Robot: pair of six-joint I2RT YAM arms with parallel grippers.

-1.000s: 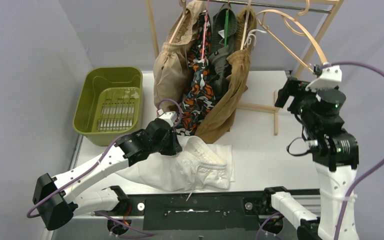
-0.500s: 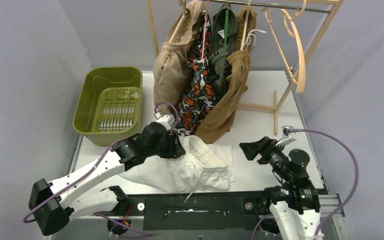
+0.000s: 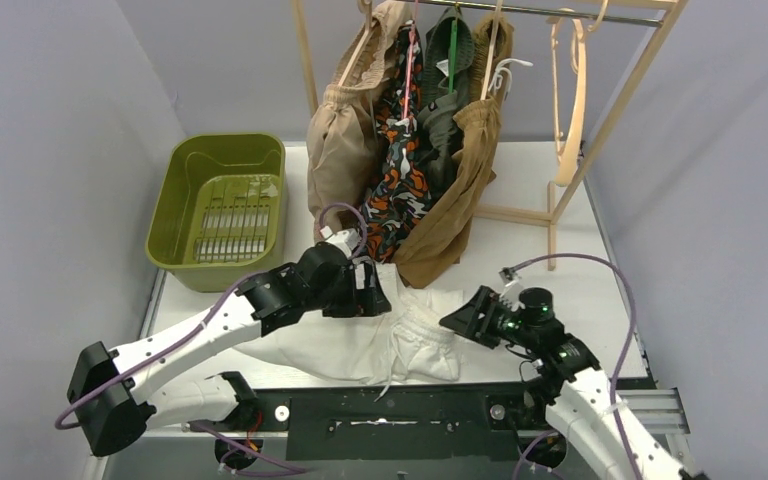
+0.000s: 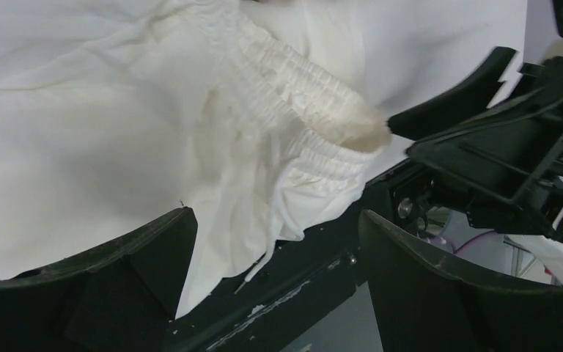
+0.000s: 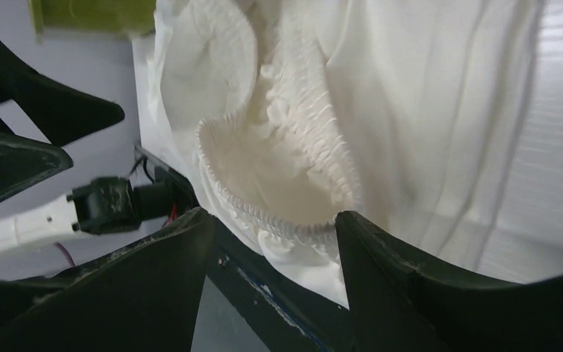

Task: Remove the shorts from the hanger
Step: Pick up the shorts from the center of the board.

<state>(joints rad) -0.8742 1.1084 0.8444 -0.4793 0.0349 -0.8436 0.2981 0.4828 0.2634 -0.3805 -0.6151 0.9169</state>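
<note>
White shorts (image 3: 350,350) lie crumpled on the table near the front edge, free of any hanger. My left gripper (image 3: 382,290) hovers open over their upper edge; in the left wrist view the cloth (image 4: 117,125) lies below the spread jaws (image 4: 275,227). My right gripper (image 3: 457,322) is low at the gathered waistband (image 5: 286,161), open (image 5: 271,220), with the waistband's rim just ahead of its tips. Beige (image 3: 340,150), camouflage (image 3: 397,190), dark olive (image 3: 442,120) and brown shorts (image 3: 460,200) hang on the rail. An empty wooden hanger (image 3: 566,170) dangles at the right.
A green basin (image 3: 222,205) stands at the back left of the table. The wooden rack's slanted post (image 3: 620,100) and foot bar (image 3: 552,225) stand at the back right. The black front rail (image 3: 400,410) runs just below the white shorts.
My left gripper has opened and let go of the white shorts. The right arm came down from the hanger to the waistband, its jaws narrowing. The freed hanger swung back under the rail.
</note>
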